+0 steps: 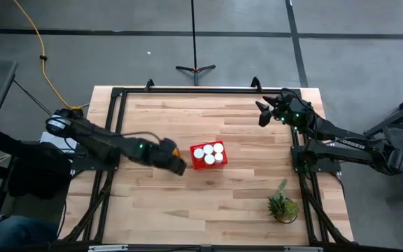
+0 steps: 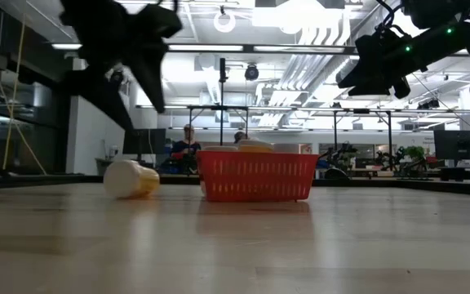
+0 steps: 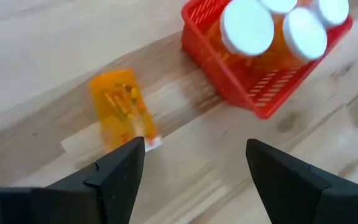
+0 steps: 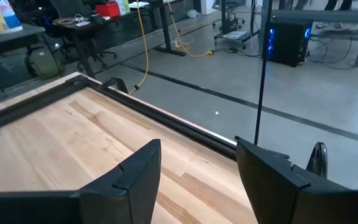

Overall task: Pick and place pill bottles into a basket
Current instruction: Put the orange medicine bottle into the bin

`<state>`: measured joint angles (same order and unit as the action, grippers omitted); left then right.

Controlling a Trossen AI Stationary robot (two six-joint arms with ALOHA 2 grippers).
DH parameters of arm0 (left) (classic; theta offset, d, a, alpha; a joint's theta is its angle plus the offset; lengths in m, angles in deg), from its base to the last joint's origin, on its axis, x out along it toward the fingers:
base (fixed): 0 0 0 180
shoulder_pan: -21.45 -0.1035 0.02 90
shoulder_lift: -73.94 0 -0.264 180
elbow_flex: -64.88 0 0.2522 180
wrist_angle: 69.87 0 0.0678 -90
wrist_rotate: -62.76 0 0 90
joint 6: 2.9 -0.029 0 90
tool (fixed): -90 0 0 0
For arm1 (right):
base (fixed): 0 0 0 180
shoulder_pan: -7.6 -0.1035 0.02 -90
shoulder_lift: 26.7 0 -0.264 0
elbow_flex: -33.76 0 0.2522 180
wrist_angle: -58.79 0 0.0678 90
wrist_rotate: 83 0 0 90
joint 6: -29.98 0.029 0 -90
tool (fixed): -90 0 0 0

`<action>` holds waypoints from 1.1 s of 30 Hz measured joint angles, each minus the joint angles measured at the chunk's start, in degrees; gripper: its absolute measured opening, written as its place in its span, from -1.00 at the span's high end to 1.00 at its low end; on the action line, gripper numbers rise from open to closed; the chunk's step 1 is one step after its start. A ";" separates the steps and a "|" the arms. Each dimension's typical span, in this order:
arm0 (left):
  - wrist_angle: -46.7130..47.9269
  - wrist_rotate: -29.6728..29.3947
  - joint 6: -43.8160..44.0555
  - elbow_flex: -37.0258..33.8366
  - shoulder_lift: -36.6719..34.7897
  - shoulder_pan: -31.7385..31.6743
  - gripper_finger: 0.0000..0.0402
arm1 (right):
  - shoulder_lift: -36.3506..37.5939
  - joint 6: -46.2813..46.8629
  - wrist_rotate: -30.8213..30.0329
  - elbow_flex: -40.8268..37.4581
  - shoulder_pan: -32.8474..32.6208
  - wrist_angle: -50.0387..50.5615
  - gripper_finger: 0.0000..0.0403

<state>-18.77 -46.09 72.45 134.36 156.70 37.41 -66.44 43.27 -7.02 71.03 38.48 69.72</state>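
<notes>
The red basket [image 1: 208, 166] stands mid-table with several white-capped orange pill bottles [image 3: 247, 28] upright inside it. One more pill bottle [image 3: 118, 106] lies on its side on the wood just left of the basket [image 2: 255, 175], also seen in the low view [image 2: 131, 179]. My left gripper [image 3: 194, 146] hangs open above the table, over the gap between this bottle and the basket, touching neither. In the high view it [image 1: 179, 165] hides part of the lying bottle. My right gripper [image 1: 262, 114] waits raised and open near the far right corner, with nothing between its fingers [image 4: 197, 146].
A small green potted plant [image 1: 283, 204] stands near the table's front right. Black frame rails [image 1: 110, 140] run along the left, right and far edges. Bare wood lies in front of and behind the basket.
</notes>
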 joint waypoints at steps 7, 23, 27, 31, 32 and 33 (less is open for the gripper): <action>4.06 10.64 2.80 0.75 0.66 -7.45 -0.58 | 0.01 -1.87 0.00 0.00 0.02 0.04 0.01; 5.99 12.22 4.87 0.73 5.50 -9.05 -0.58 | 0.01 -4.82 -0.07 0.00 0.02 -0.09 0.01; 5.60 12.85 5.42 0.69 7.37 -9.49 -0.58 | 0.01 -4.82 -0.22 0.00 0.02 -0.02 0.00; 5.66 13.62 5.58 0.70 9.02 -9.61 -0.58 | 0.01 -4.86 -0.72 0.00 0.02 0.01 0.01; 5.65 13.62 5.78 0.70 9.38 -9.61 -0.58 | -0.01 -5.12 -0.93 0.00 0.01 0.02 0.01; 5.70 13.66 5.86 0.70 9.78 -9.61 -0.58 | 0.01 -5.83 -1.01 0.00 -0.01 -0.02 0.00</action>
<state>-13.07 -32.43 78.31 135.06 166.48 27.80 -66.42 37.43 -8.02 71.03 38.48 69.70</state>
